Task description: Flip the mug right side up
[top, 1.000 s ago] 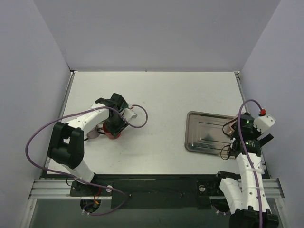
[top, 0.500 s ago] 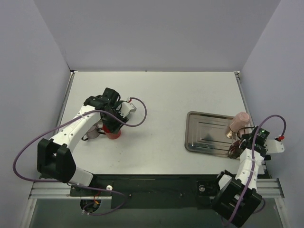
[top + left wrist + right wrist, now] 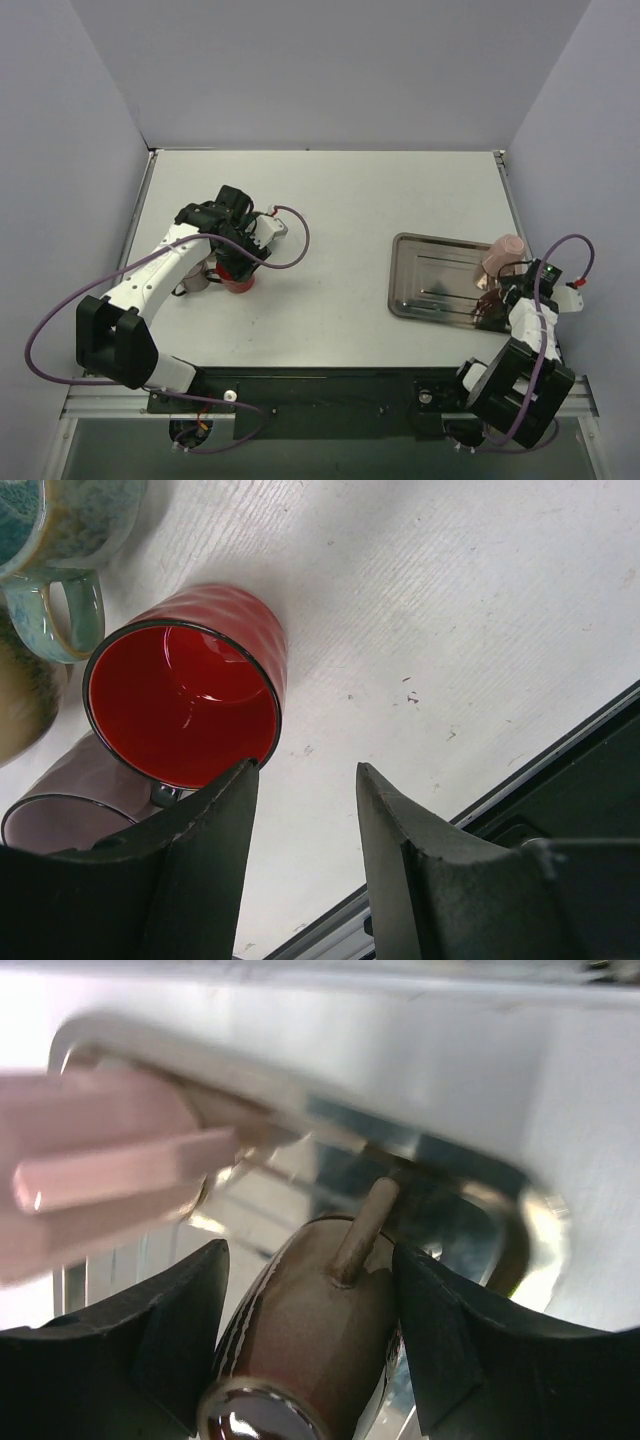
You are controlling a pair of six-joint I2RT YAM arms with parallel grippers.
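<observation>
Now one red mug, one brown mug

no text, label, brand, number or sign can be read in any view. the red mug, the brown mug and the tray show only plain surfaces.

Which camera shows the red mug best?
Left wrist: the red mug appears large, open mouth toward the lens. The top view shows only a red sliver beneath the left arm; the right wrist misses it.
</observation>
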